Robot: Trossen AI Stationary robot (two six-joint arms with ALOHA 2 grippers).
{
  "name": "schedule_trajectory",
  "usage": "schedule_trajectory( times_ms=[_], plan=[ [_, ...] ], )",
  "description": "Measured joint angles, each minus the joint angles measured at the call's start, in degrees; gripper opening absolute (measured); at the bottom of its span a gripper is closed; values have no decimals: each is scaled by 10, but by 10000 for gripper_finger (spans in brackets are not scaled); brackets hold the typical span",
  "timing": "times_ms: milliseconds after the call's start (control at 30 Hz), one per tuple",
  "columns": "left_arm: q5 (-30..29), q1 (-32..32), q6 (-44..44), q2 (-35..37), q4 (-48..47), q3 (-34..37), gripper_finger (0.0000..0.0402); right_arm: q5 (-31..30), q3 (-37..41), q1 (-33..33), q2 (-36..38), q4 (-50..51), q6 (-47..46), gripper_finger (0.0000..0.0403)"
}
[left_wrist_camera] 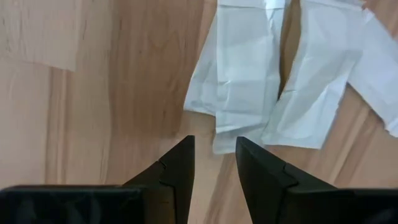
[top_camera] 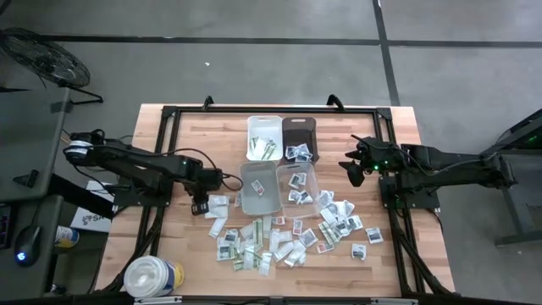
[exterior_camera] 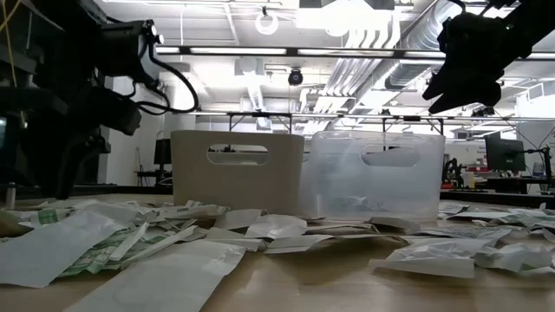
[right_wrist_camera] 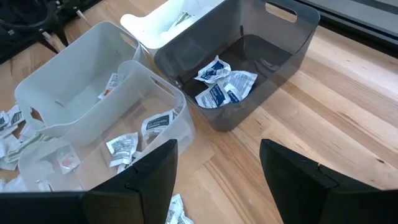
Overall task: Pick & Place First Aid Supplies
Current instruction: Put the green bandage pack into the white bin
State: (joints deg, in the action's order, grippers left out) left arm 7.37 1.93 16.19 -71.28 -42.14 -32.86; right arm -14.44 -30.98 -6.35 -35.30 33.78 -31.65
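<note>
The first aid supplies, small flat white and greenish packets, lie scattered over the near half of the wooden table; a few are inside the bins. My left gripper points down at the pile's left edge. It is open by a narrow gap, with the corner of a white packet just beyond its fingertips. My right gripper hangs about half open to the right of the bins, above bare wood, with nothing between its fingers. My left gripper comes from above with its fingertips on either side of the white packet's near corner. The packet lies flat on the table. I cannot tell whether the fingertips touch it.
Several bins stand mid-table: white and dark behind, grey and clear in front. The dark bin holds packets. A big white tub stands at the near left corner. Bare wood lies left of the pile.
</note>
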Motion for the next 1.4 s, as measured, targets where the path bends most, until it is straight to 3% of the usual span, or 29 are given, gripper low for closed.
schedule_trajectory(
  times_ms=[533, 933, 1400],
  plan=[
    [-12, 0, -30, -81, 13, -3, 115, -8, 0, 0, 0, 22, 2, 222],
    [-26, 0, -23, -92, 8, -3, 10, -13, 0, 0, 0, 38, 5, 222],
    [-23, 0, -39, -64, -29, -27, 1, -15, 0, 0, 0, 37, 9, 222]
  ],
)
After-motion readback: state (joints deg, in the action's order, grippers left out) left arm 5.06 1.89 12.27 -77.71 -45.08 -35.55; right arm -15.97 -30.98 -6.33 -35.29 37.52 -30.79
